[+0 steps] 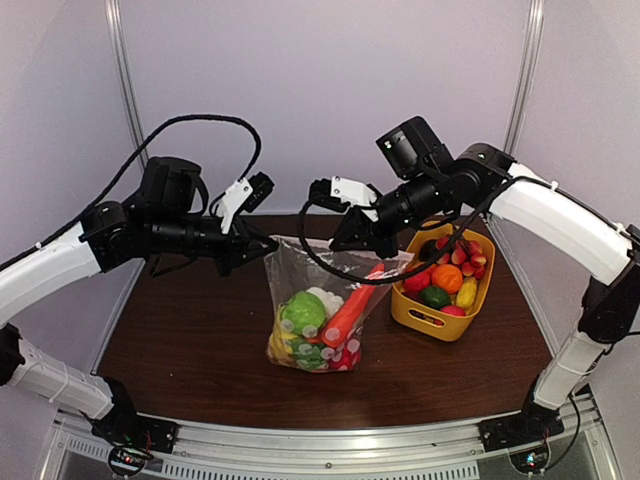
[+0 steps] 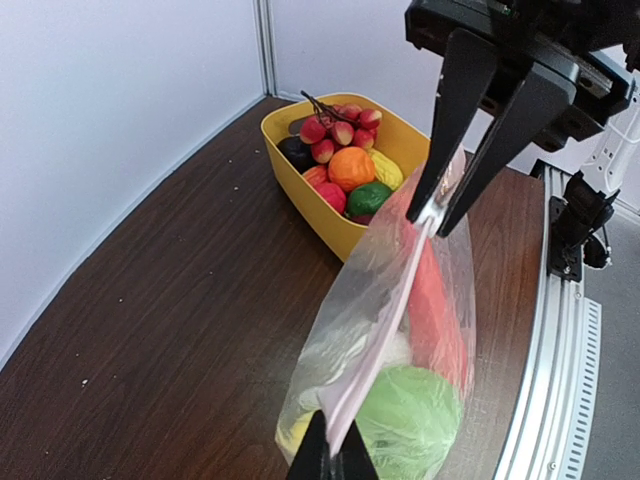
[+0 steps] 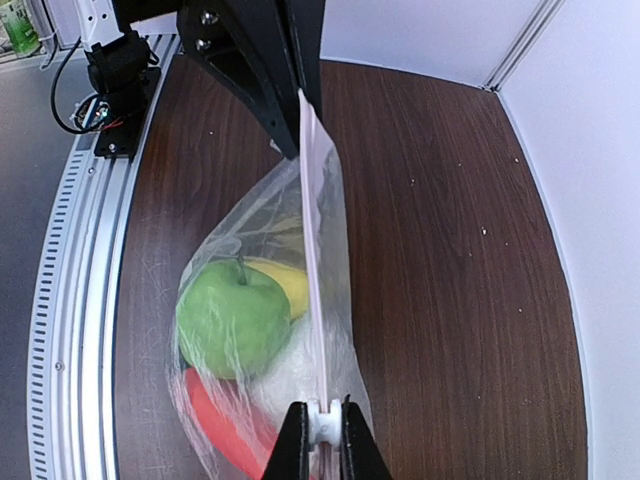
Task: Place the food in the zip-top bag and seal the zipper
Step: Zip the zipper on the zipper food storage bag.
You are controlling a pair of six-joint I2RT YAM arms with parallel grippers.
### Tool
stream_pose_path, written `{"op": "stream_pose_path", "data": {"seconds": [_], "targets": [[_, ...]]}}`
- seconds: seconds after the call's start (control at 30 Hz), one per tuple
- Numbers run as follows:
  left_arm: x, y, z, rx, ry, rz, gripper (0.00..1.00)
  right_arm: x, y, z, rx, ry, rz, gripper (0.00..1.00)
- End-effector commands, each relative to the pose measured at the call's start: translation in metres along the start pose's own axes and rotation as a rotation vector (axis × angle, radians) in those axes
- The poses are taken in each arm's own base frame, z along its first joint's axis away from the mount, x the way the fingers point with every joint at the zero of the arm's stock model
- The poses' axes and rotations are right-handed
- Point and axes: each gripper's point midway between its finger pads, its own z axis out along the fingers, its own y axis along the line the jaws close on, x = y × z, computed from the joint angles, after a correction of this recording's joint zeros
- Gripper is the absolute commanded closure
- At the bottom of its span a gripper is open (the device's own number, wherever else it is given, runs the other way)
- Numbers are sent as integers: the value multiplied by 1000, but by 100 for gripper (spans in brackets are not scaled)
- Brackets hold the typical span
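Observation:
The clear zip-top bag hangs upright at the table's middle, stretched between both grippers. Inside are a green apple, a white cauliflower, a long red-orange piece and yellow fruit. My left gripper is shut on the bag's top left corner; in the left wrist view it pinches the mouth edge. My right gripper is near the middle of the top edge. In the right wrist view it is shut on the white zipper slider. The zipper strip runs taut between them.
A yellow basket stands right of the bag, holding several toy fruits: an orange, a green one and red grapes. It also shows in the left wrist view. White walls enclose the dark wooden table.

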Motion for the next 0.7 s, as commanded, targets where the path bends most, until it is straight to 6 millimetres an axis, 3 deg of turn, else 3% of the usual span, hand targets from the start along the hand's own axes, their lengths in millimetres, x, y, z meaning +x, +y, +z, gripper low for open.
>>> {"op": "stream_pose_path", "data": {"seconds": [0.0, 0.67], "targets": [[-16, 24, -23, -107, -74, 6, 100, 45, -5, -27, 49, 155, 37, 99], [-6, 33, -19, -117, -65, -15, 100, 106, -21, -63, 87, 284, 80, 99]]}}
